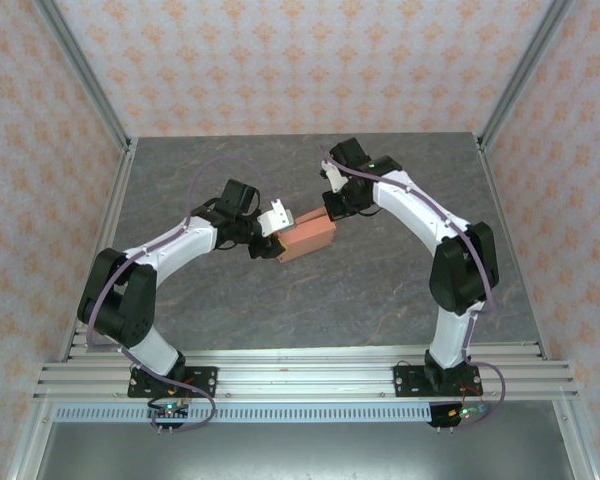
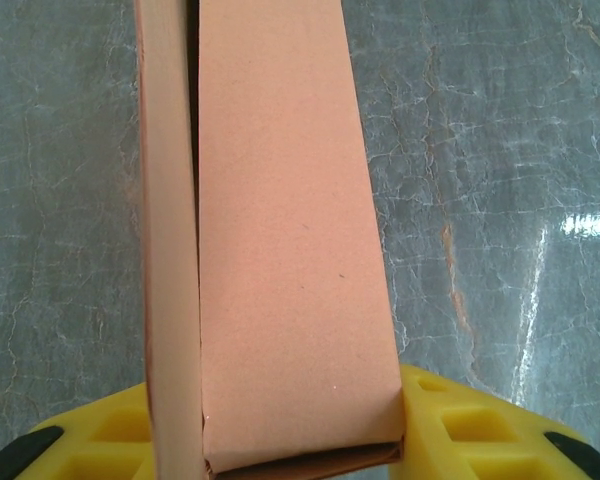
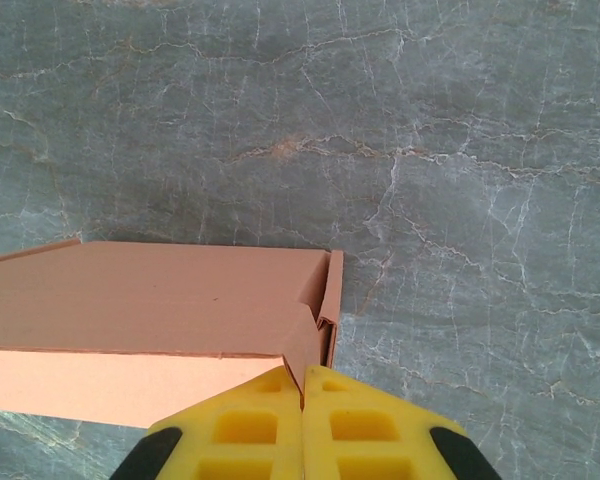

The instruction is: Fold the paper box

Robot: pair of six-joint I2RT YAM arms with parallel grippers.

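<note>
Two robot arms meet over the middle of a grey marbled table [image 1: 380, 300], sharing a salmon-orange paper box [image 1: 307, 238] between them. The left gripper [image 1: 273, 222] is set partway apart and clamps the box across its breadth, one yellow finger [image 2: 475, 425] on each side. This grip appears meant to steady the body while the other end is worked. The right gripper [image 1: 331, 206] comes in from the far side with its yellow fingers [image 3: 360, 420] pressed together. They seem to pinch the thin end flap [image 3: 306, 345] at the box's corner, probably to guide that flap into its place.

The box is already a shallow rectangular form, lying between the two grippers and angled across the table centre. From the right wrist it appears to hang a little above the surface, though that cannot be settled. From the left wrist, a narrow side panel [image 2: 165, 250] stands slightly apart from the broad face, with a dark slit between them. That suggests the folding is not yet finished.

The arms' purple cables [image 1: 215, 170] run along them from the bases towards the wrists. An aluminium frame [image 1: 80, 70] and patterned wall panels [image 1: 300, 60] close in the cell. Nothing lies between the grippers and the box, and the only crowding is the two wrists working near each other.
</note>
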